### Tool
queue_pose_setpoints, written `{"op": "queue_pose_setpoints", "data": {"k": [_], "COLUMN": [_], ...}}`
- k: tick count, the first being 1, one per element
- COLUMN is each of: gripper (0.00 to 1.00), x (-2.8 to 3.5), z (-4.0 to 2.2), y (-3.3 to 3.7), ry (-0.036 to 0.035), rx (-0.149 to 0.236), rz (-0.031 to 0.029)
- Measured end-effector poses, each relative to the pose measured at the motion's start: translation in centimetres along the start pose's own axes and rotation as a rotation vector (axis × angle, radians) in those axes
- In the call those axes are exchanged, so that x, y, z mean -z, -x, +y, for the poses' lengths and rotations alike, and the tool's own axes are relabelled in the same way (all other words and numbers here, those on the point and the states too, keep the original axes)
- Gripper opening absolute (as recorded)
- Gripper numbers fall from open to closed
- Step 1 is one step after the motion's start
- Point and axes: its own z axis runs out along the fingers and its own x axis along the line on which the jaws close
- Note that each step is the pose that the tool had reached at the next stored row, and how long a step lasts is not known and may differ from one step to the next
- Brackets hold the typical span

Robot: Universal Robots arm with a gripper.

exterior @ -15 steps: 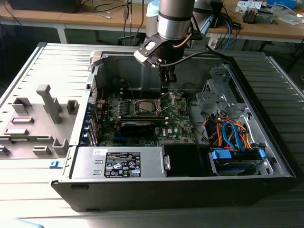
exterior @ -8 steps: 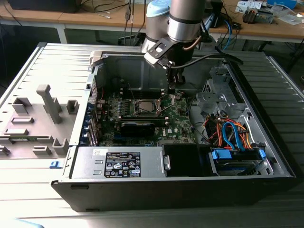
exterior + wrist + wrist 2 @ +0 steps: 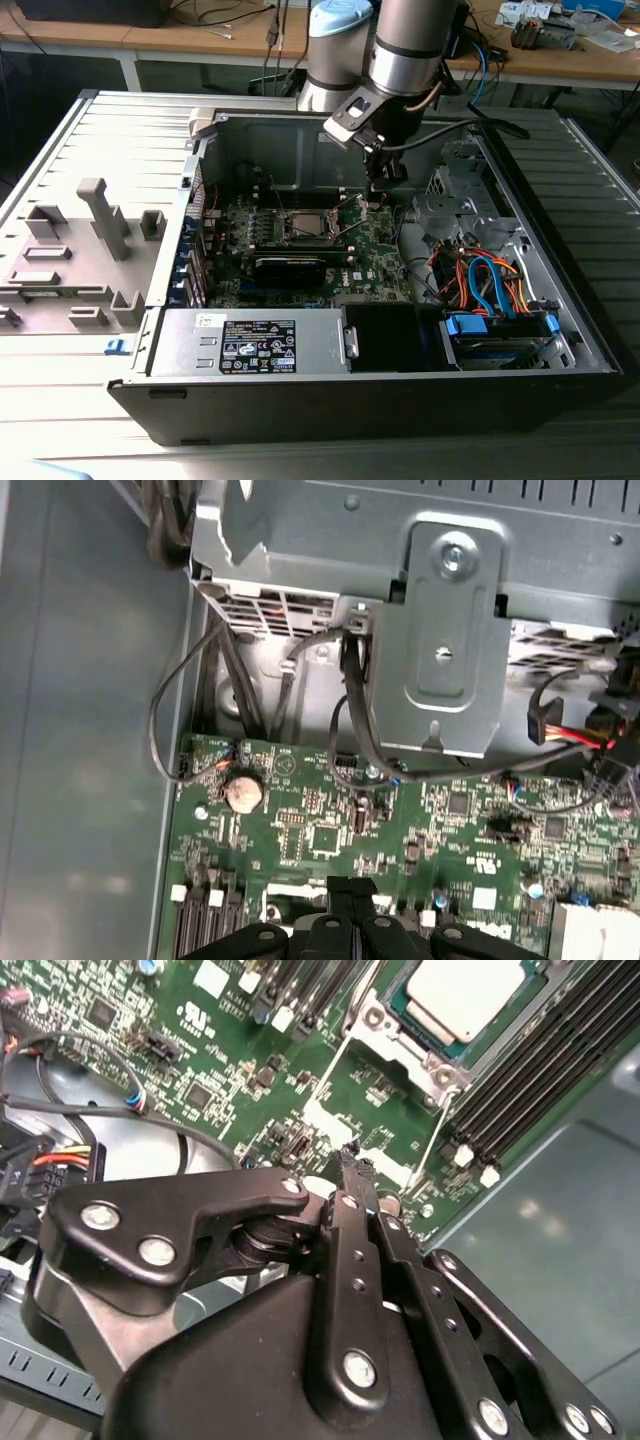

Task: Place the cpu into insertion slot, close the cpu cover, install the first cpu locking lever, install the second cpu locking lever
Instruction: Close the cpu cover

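Hovers low over the green board [image 3: 320,845] beside the socket [image 3: 303,222] with its seated chip [image 3: 462,995], jaws pressed together, probably to push the loose wire lever [image 3: 435,1132].

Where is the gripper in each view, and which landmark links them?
Exterior view: gripper to the exterior view's right of the cpu.
Second wrist view: gripper over the green circuit board, near the cpu.
First wrist view: gripper over that board.
Shared landmark: the green circuit board.
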Motion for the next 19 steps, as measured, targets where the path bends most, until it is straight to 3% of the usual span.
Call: {"op": "queue_pose_setpoints", "data": {"k": [3,7,15,19], "gripper": [0.11,0.11,0.11,0.11], "x": [-0.20,-0.88,-1.72,-2.16], "z": [0.42,0.91,1.22,1.18], "y": [0.03,0.06,0.06,0.05], "ry": [0.0006,0.0008,0.0024,0.0025], "rx": [0.004,0.016,0.019,0.019], "rz": [0.0082,0.0110,0.0273,0.0297]}}
